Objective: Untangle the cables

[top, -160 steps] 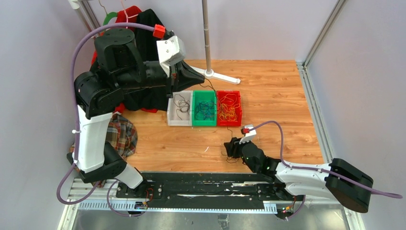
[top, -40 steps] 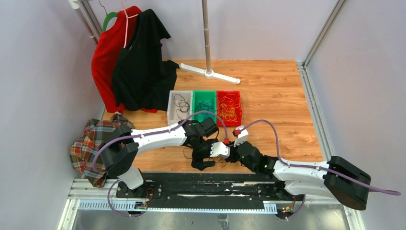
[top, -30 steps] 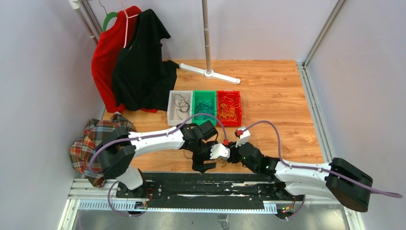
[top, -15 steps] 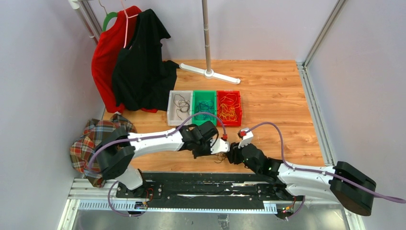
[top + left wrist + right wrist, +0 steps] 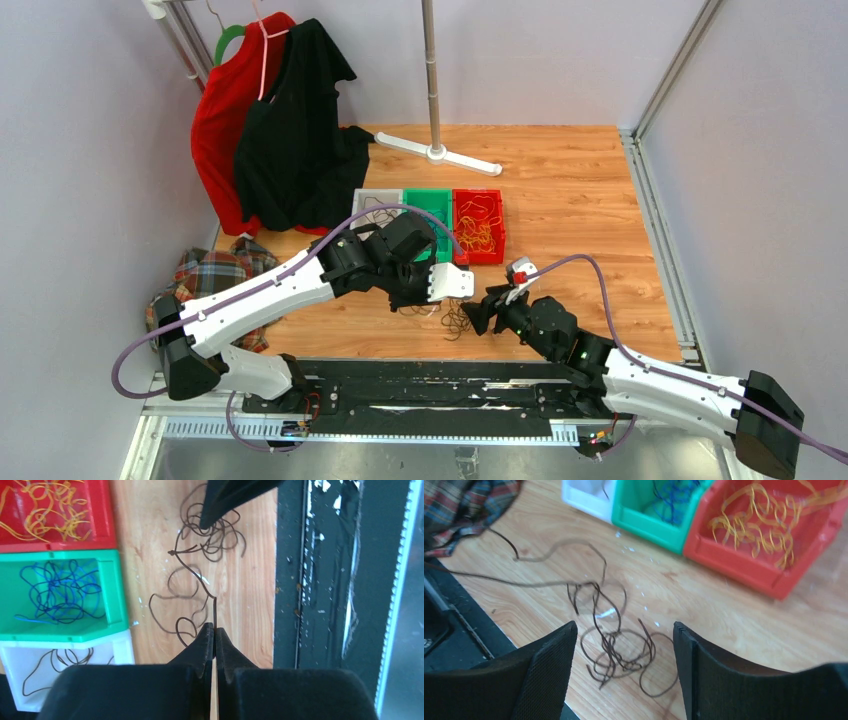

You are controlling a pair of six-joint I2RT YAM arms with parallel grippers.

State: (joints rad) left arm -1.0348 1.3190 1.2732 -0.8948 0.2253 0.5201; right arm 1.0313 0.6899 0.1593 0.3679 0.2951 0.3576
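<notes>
A tangle of thin dark cable (image 5: 619, 650) lies on the wooden floor near the front rail; it also shows in the top view (image 5: 455, 322) and the left wrist view (image 5: 215, 530). My left gripper (image 5: 214, 628) is shut on one strand of it, and the strand runs slack from the jaws to the tangle. In the top view the left gripper (image 5: 442, 295) hangs just left of the tangle. My right gripper (image 5: 624, 626) is open, its fingers either side of the tangle and above it; in the top view it (image 5: 476, 318) sits just right of the tangle.
Three bins stand behind: white (image 5: 362, 205) with black cables, green (image 5: 412, 196) with blue cables, red (image 5: 498, 222) with yellow-orange cables. A plaid cloth (image 5: 225, 275) lies at the left, hanging clothes (image 5: 280, 120) and a stand base (image 5: 440, 153) at the back. The black rail (image 5: 430, 385) runs along the front.
My left arm has come down from high up by the bins and is drawing a strand out of the tangle. My right arm has risen a little, its gripper staying by the tangle.
</notes>
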